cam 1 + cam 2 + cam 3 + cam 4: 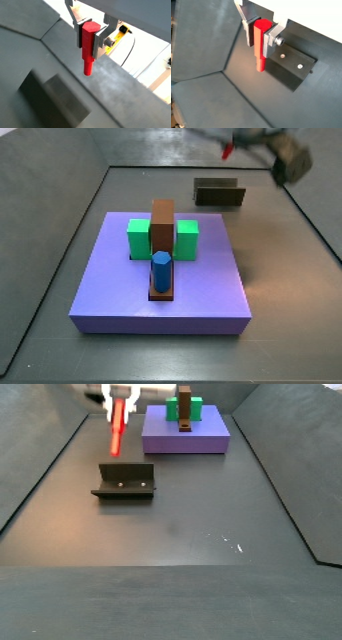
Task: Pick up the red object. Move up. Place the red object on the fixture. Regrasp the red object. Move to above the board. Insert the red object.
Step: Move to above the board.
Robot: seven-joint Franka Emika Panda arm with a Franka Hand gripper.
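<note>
Holding: the jaws pinch the upper end of the red peg, one silver plate on each side, seen in both wrist views.
Red peg: tilted, its lower end free in the air; not touching the floor or anything else.
Jaws' place: raised above the dark floor; in a side view they sit at about 11 o'clock of the frame, with the peg hanging down from them above the fixture.
Fixture: dark L-shaped bracket standing on the floor, below the peg and apart from it; in a wrist view its plate with screw heads lies just beside the peg's lower tip.
Other side view: the jaws are blurred at about 1 o'clock, only a speck of red showing; the fixture stands below them.
Board: purple slab, at about 7 o'clock from the fixture, well apart from it.
On the board: green blocks, a brown bar between them, a blue cylinder upright in front.
</note>
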